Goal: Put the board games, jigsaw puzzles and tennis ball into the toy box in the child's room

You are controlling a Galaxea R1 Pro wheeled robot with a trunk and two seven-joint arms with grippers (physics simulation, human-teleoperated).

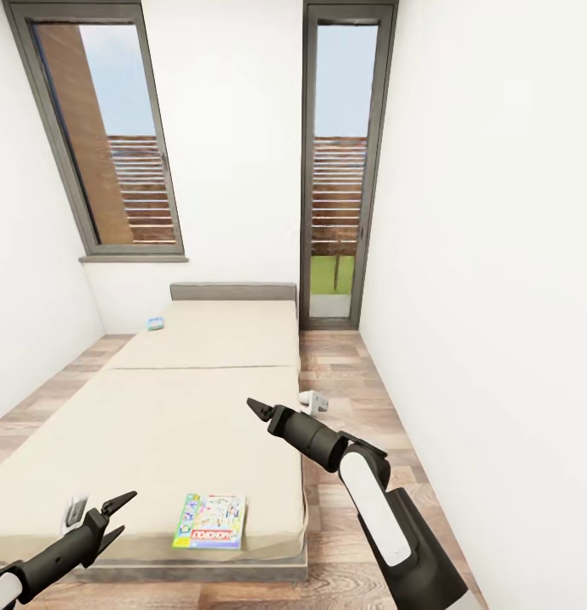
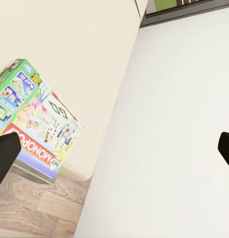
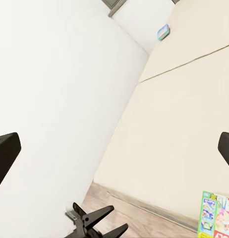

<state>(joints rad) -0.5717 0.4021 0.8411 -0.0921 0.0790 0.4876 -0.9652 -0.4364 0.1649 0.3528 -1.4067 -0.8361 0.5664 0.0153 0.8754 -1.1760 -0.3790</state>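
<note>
Nearest target is the Monopoly board game point(image 1: 210, 521), lying flat on the bed point(image 1: 157, 424) at its foot edge, just inboard of the grey padded rim, long axis running roughly along that edge, title toward the robot. The left claw point(image 1: 115, 515), fingers apart and holding nothing, hovers just beside the box over the same corner of the mattress, so the box lies to the claw's right and the left arm is clearly the nearer one. The right claw point(image 1: 257, 410) hangs higher over the bed's right side, farther from the box; fingers look spread in the wrist view (tips only at frame edges). Far end: second board game point(image 1: 155, 323), small, near the headboard. The left wrist view shows the box print up close; the right wrist view catches both boxes and the left claw.
</note>
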